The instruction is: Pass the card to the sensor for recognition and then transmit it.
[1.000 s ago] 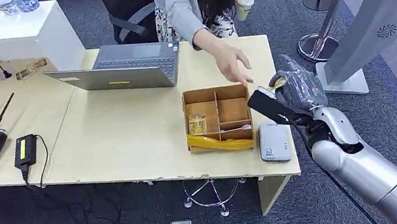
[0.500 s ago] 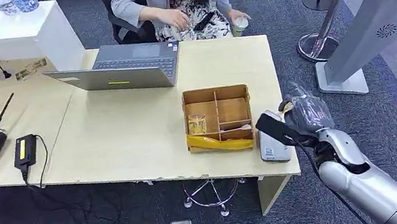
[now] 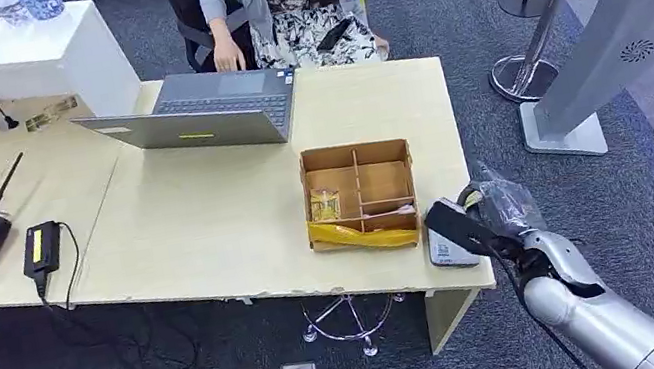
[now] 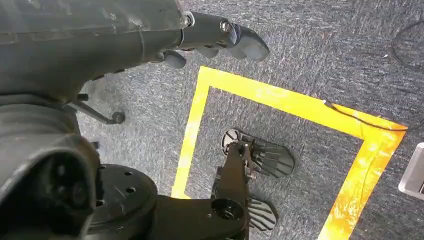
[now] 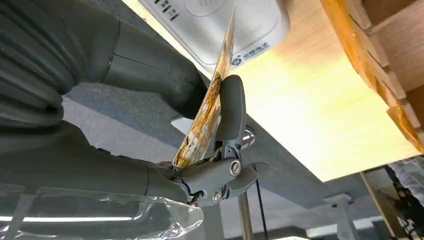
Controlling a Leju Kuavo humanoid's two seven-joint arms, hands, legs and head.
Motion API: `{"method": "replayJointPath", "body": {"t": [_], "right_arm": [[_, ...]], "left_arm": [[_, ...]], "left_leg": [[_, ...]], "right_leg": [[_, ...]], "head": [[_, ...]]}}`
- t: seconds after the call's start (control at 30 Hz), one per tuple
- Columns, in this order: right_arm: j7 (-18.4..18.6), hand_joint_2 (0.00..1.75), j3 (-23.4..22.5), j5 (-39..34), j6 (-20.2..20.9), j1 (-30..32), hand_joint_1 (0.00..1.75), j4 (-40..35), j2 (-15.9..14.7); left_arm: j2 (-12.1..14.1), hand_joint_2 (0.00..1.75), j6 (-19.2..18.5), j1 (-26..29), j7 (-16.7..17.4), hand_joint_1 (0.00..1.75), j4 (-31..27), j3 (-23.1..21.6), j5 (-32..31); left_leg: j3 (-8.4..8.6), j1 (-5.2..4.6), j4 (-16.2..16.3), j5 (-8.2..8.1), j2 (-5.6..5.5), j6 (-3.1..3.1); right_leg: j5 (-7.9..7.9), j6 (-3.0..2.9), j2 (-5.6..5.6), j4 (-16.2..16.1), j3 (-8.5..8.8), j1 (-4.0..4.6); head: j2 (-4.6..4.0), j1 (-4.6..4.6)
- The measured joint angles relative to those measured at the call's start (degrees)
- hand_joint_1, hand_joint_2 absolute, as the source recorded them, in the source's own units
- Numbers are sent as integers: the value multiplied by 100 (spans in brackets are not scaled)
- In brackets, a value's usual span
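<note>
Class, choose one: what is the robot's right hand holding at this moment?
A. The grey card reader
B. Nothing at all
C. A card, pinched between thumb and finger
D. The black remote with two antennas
C: in the right wrist view the right hand pinches the card edge-on, its tip toward the white sensor on the table.

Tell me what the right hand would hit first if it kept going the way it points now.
Probably the white sensor: the right hand holds the card edge-on toward it, though the gap between them is hard to judge.
</note>
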Motion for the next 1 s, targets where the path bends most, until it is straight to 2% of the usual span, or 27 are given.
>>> {"method": "replayJointPath", "body": {"t": [0.33,0.63,1.0], "right_arm": [[-149,175,0,-218,-111,-214,175,513,96],[-442,175,0,-752,-114,-213,175,889,175],[-478,175,0,-1047,-166,-172,175,996,227]], "left_arm": [[-4,0,7,-28,175,0,0,-79,-181],[-2,0,11,-57,111,0,0,-92,-140],[-2,0,31,-47,61,0,0,-90,-48]], "left_leg": [[0,0,0,0,0,0],[0,0,0,0,0,0],[1,0,0,0,0,0]], "right_leg": [[0,0,-1,0,0,0],[0,0,2,0,-2,0],[0,0,1,0,-1,0]], "head": [[0,0],[0,0],[0,0]]}}
